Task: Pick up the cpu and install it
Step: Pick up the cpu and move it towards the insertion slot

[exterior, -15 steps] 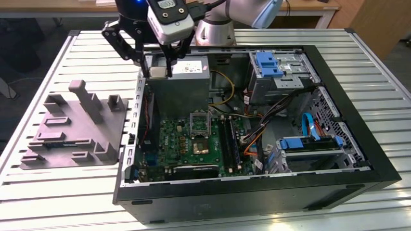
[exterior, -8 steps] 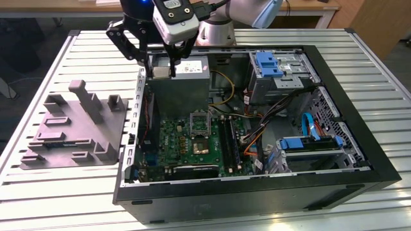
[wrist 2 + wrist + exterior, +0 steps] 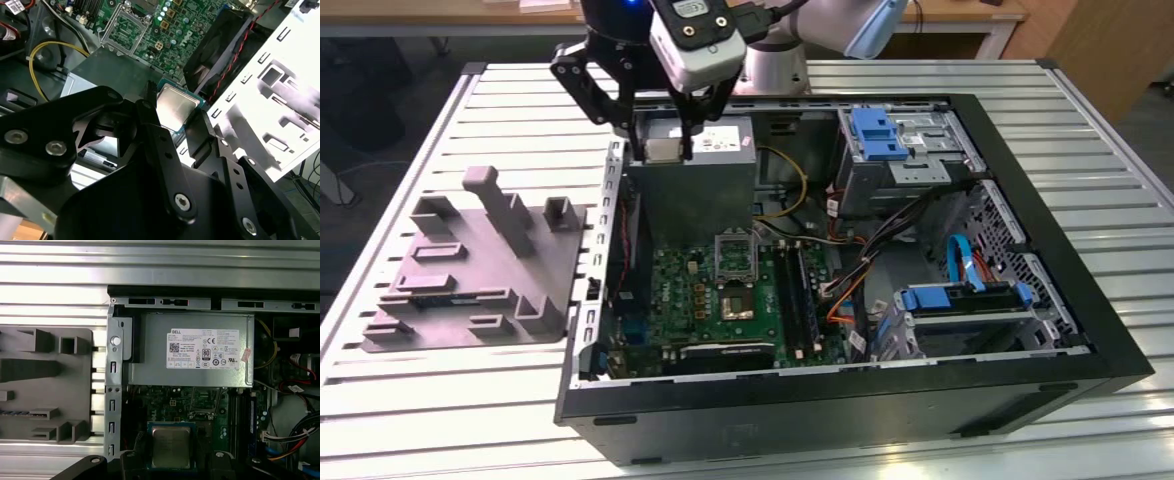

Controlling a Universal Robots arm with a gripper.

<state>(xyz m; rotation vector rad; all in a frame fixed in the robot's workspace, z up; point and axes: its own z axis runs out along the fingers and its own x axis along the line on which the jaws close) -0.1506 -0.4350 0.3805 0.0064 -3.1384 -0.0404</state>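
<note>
The claw point(image 3: 176, 114) is clamped on the cpu point(image 3: 176, 104). Its black fingers point(image 3: 150, 125) pinch opposite edges, so the chip lies flat between them with its silvery metal top facing the wrist cameras. That level hold looks meant to keep it square for seating. Chip and claw hang above the big grey box point(image 3: 195, 352) with the white label, inside the open computer case point(image 3: 854, 410). Beside the box, on the green board and well apart from the chip, sits the socket point(image 3: 124, 26) with its metal frame. The grey-purple fixture point(image 3: 467, 270) lies outside the case on the slatted surface point(image 3: 440, 410)
</note>
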